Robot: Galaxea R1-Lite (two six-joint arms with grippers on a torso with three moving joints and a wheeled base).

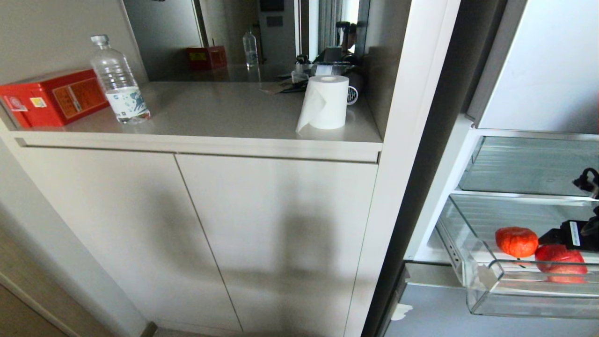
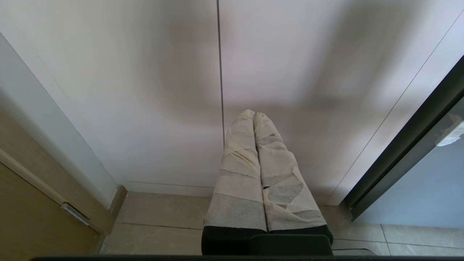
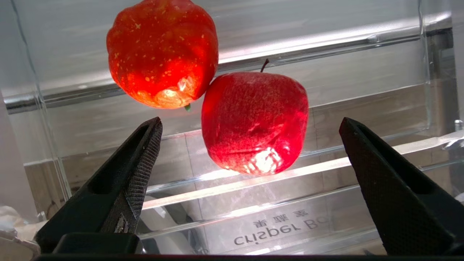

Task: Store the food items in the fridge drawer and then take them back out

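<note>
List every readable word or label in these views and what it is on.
"Crisper Bo", cut off, seen upside down: clear drawer front.
Small characters beside it: unreadable.
Red box labels: too small.
Bottle label: too blurred.
White tag on right gripper: unreadable.

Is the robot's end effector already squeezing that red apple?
No, the right end effector stands wide open, its fingers clear of the red apple.

Right gripper (image 3: pixel 250 125) hung with jaws spread wide, empty. Red apple (image 3: pixel 254 121) lay between its fingers (image 3: pixel 143 159), touching ribbed orange-red fruit (image 3: pixel 162 50). Both inside clear drawer (image 3: pixel 398 105), lettering on its plastic.
</note>
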